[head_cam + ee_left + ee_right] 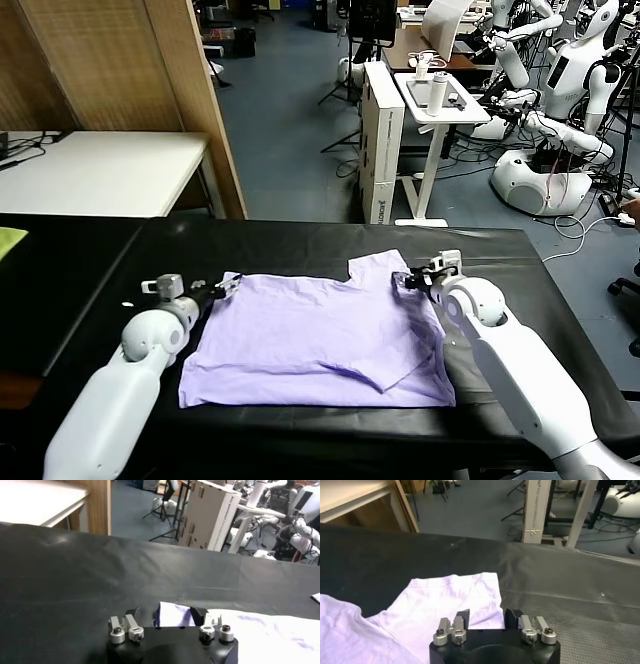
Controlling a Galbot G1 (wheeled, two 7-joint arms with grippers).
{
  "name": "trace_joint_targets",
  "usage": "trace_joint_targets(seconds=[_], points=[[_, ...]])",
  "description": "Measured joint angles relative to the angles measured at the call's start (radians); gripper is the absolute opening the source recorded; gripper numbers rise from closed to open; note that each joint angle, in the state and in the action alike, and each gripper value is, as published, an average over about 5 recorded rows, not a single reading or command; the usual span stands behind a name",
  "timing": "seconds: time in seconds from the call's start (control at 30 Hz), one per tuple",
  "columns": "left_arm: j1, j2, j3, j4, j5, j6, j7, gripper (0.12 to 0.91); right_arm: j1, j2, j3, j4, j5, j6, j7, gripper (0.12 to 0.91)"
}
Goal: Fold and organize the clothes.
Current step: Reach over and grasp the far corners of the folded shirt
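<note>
The lavender T-shirt [320,335] lies partly folded on the black table [300,245], plain side up, with its near side folded in and the near sleeve folded back toward its near right corner. All places below are given from the T-shirt.

The left gripper [222,288] sits at the shirt's far left corner. In the left wrist view its 2 black fingers [132,616] stand apart, with the corner of the cloth [172,615] lying between them; the gap is moderately wide and the fingers do not press the fabric together. The left arm reaches in from the near left side of the shirt.

The right gripper [415,280] sits at the shirt's far right sleeve. In the right wrist view its fingers [462,616] also stand apart, straddling the sleeve's edge [470,600], which lies flat and unpinched. The right arm runs along the shirt's right side.

A yellow-green scrap [10,240] rests well off to the left of the shirt, at the table's far left edge. Beyond the shirt stand a white desk [100,170], a wooden panel [150,60] and a rolling stand [440,100].
</note>
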Motion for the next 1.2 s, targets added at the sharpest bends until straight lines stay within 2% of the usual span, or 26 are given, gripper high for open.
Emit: trace_joint_targets(seconds=[0.13, 0.3, 0.4, 0.53, 0.63, 0.77, 0.87, 1.2], points=[[-0.007, 0.0, 0.002, 0.007, 0.0, -0.006, 0.0, 0.719, 0.003, 0.001, 0.0, -0.005, -0.002, 0.001, 0.0, 0.564], [-0.014, 0.0, 0.004, 0.01, 0.0, -0.01, 0.0, 0.646, 0.004, 0.003, 0.0, -0.007, -0.004, 0.001, 0.0, 0.492], [-0.015, 0.0, 0.004, 0.011, 0.0, -0.013, 0.0, 0.519, 0.004, 0.004, 0.0, -0.008, -0.005, 0.002, 0.0, 0.437], [-0.009, -0.001, 0.004, 0.011, 0.001, -0.015, 0.0, 0.295, 0.004, 0.007, 0.0, -0.008, -0.008, 0.004, 0.0, 0.354], [-0.004, -0.001, 0.004, 0.009, 0.003, -0.015, 0.0, 0.229, 0.003, 0.008, 0.001, -0.007, -0.013, 0.012, 0.0, 0.291], [0.0, -0.001, 0.003, 0.003, 0.005, -0.017, 0.0, 0.213, -0.003, 0.009, 0.008, 0.001, -0.017, 0.023, 0.001, 0.188], [0.004, 0.0, 0.0, -0.006, 0.005, -0.018, -0.003, 0.205, -0.012, 0.005, 0.017, 0.013, -0.017, 0.029, 0.002, 0.15], [0.06, 0.012, -0.033, -0.087, -0.008, -0.018, -0.021, 0.199, -0.079, -0.033, 0.07, 0.122, -0.009, 0.037, 0.004, 0.14]])
